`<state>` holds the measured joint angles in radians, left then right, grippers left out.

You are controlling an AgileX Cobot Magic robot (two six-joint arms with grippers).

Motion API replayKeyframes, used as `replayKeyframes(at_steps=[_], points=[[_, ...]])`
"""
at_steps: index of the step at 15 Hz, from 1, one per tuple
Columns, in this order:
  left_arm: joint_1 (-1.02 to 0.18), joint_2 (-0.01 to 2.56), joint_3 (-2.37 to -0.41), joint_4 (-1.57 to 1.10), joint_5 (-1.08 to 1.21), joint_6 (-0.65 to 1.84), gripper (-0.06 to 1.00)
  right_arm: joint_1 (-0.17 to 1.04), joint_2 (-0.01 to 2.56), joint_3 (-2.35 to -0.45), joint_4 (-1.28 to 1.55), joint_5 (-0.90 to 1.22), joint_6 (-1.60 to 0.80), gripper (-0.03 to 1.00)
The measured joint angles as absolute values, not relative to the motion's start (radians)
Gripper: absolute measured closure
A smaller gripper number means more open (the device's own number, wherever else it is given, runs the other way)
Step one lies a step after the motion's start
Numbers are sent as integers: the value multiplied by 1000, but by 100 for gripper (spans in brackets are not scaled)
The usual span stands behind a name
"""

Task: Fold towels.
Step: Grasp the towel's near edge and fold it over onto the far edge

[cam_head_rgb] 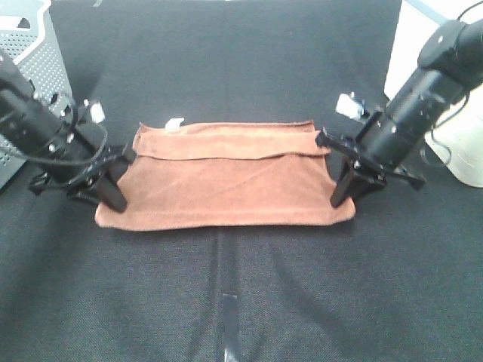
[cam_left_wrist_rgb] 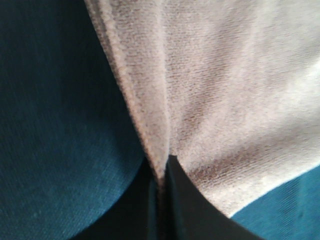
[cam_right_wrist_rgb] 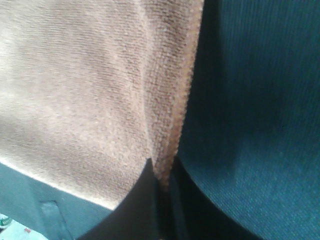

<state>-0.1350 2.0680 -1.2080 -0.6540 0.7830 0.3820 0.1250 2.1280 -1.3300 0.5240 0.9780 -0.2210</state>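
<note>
The reddish-brown towel (cam_head_rgb: 226, 185) lies flat on the black cloth in the exterior high view, its far long edge folded over toward the front, with a small white tag (cam_head_rgb: 174, 124) at the back left. My left gripper (cam_head_rgb: 108, 190) is shut on the towel's left short edge. My right gripper (cam_head_rgb: 346, 188) is shut on the right short edge. In the left wrist view the towel (cam_left_wrist_rgb: 225, 90) has its hem pinched in the gripper (cam_left_wrist_rgb: 161, 172). In the right wrist view the towel (cam_right_wrist_rgb: 90, 90) has its stitched hem pinched in the gripper (cam_right_wrist_rgb: 162, 172).
A grey perforated basket (cam_head_rgb: 34, 53) stands at the back left. A white object (cam_head_rgb: 460, 154) stands at the right edge behind my right arm. A pale tape strip (cam_head_rgb: 229, 324) marks the black table cloth (cam_head_rgb: 226, 60) in front of the towel.
</note>
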Motion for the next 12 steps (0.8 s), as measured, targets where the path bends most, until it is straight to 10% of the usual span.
replayKeyframes(at_steps=[12], points=[[-134, 2118, -1540, -661, 611, 324, 94, 125, 2228, -1818, 453, 964, -220, 97]])
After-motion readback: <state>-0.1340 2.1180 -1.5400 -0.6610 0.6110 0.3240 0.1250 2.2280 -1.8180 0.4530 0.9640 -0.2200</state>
